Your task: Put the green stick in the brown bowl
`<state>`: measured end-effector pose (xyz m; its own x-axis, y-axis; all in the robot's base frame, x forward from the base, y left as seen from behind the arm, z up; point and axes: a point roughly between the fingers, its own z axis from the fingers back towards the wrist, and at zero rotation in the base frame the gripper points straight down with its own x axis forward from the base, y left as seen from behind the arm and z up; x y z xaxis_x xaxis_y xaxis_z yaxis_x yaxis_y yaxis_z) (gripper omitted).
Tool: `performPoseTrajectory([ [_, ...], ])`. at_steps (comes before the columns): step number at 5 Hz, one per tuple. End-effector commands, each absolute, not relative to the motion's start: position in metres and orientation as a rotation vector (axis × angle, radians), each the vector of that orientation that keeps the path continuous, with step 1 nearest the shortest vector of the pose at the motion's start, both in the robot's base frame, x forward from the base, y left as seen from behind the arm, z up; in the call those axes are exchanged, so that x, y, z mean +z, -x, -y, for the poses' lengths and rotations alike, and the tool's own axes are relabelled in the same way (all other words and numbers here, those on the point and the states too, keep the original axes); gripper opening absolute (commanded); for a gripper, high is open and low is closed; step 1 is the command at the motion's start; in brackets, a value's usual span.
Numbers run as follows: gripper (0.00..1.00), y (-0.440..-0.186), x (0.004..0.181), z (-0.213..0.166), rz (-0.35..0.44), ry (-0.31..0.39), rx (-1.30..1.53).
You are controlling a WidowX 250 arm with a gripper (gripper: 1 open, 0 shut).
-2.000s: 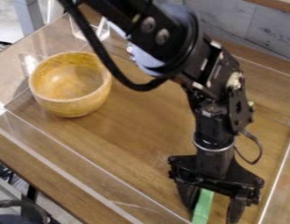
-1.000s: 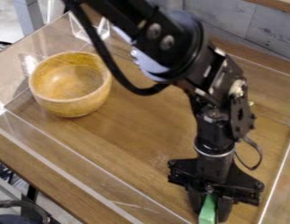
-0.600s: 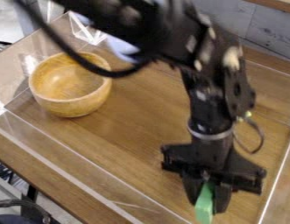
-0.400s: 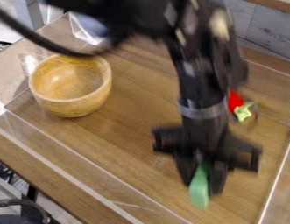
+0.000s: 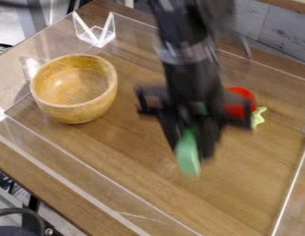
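Wood table [image 5: 105, 152] w/ brown bowl [image 5: 74, 88] at left, red strawberry toy [image 5: 244, 103] at right.

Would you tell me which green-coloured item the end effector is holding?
The long green stick, hanging from the end effector; the strawberry toy with green leaves lies apart on the table.

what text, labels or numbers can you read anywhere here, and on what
None can be read. The brown bowl, the green stick held in the gripper, the red strawberry toy and the wooden table show no writing. The arm is motion-blurred, so any marking on it cannot be read.
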<state>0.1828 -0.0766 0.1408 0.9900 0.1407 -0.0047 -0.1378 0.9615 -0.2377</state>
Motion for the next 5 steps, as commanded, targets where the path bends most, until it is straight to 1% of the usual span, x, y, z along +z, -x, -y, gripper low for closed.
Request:
performPoseTrajectory([
  [1, 0.00, -0.190, 0.170, 0.055, 0.073, 0.242, 0.138],
  [2, 0.00, -0.195, 0.183, 0.027, 0.094, 0.229, 0.175],
  [3, 0.00, -0.196, 0.183, 0.010, 0.091, 0.212, 0.224],
  [4, 0.00, -0.201, 0.177, 0.000, 0.087, 0.187, 0.261],
  [5, 0.00, -0.205, 0.175, -0.005, 0.086, 0.179, 0.282],
])
